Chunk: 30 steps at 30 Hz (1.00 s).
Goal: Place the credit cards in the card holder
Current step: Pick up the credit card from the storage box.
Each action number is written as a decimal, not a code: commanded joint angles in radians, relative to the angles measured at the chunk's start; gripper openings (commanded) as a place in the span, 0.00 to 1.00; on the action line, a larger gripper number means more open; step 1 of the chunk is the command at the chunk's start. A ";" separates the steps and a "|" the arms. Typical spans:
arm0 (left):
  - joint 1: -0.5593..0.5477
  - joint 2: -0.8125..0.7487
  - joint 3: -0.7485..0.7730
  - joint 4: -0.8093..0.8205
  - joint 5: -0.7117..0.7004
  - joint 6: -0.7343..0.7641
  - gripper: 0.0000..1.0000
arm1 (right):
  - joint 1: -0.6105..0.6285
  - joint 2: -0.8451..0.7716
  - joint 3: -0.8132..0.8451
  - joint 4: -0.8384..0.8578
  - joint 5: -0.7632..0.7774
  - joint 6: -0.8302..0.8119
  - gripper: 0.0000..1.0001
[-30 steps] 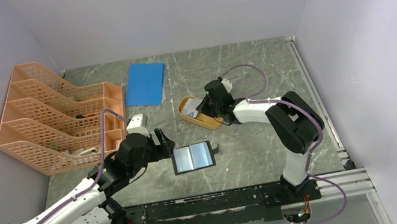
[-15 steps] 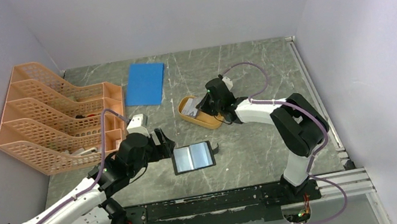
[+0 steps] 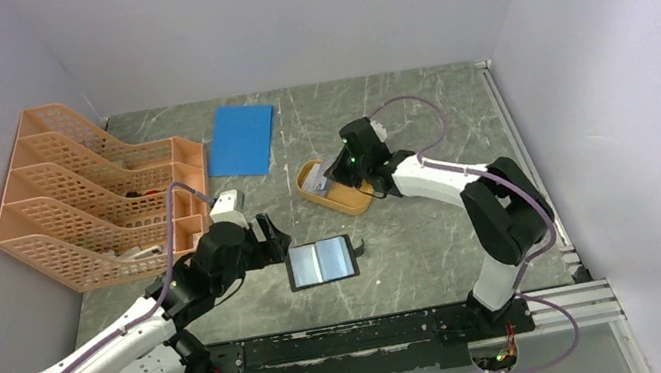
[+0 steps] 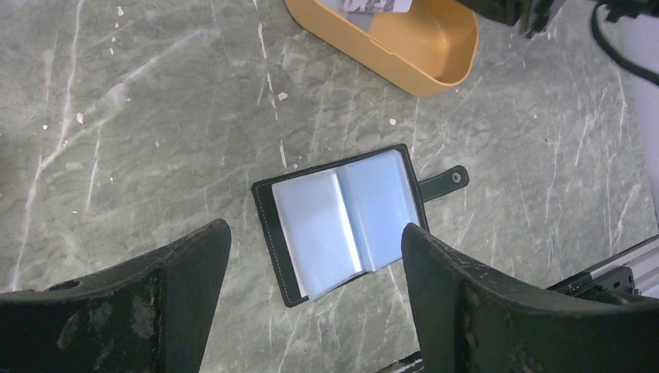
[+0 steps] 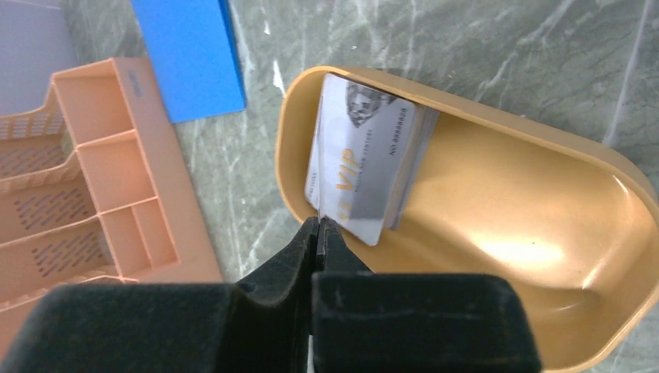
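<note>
The black card holder (image 3: 321,261) lies open on the table, its bluish-clear pockets up, and it also shows in the left wrist view (image 4: 342,221). My left gripper (image 3: 275,241) is open and empty just left of it, above the table (image 4: 315,229). Pale grey credit cards (image 5: 365,155) lie stacked at the left end of the orange oval dish (image 5: 544,132). My right gripper (image 5: 319,221) is shut on one card (image 5: 318,155), held edge-on over that end of the dish (image 3: 350,208). In the top view the right gripper (image 3: 337,175) hangs over the dish.
A peach mesh file organiser (image 3: 96,200) stands at the left. A large blue flat sheet (image 3: 240,139) lies behind the dish. A metal rail (image 3: 526,164) runs along the table's right edge.
My right gripper has shifted slightly back over the dish and a card now stands in its jaws. The left arm and the card holder have not moved.
</note>
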<state>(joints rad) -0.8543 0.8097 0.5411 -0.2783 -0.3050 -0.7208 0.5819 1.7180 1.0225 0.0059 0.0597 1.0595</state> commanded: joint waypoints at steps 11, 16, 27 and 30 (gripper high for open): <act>0.006 -0.034 0.052 -0.048 -0.065 -0.004 0.85 | -0.084 -0.140 0.040 -0.146 -0.259 0.183 0.00; 0.006 -0.048 0.075 -0.093 -0.077 -0.027 0.84 | -0.119 -0.249 -0.039 -0.064 -0.482 0.316 0.00; 0.006 -0.101 0.055 -0.140 -0.097 -0.072 0.84 | -0.123 -0.336 -0.097 -0.062 -0.672 0.325 0.00; 0.006 -0.110 0.048 -0.137 -0.088 -0.074 0.84 | -0.123 -0.352 -0.022 -0.171 -0.596 0.111 0.00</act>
<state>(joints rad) -0.8536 0.7193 0.5823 -0.4007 -0.3752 -0.7788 0.4610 1.4002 0.9363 -0.0750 -0.5453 1.3640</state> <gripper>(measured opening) 0.844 0.010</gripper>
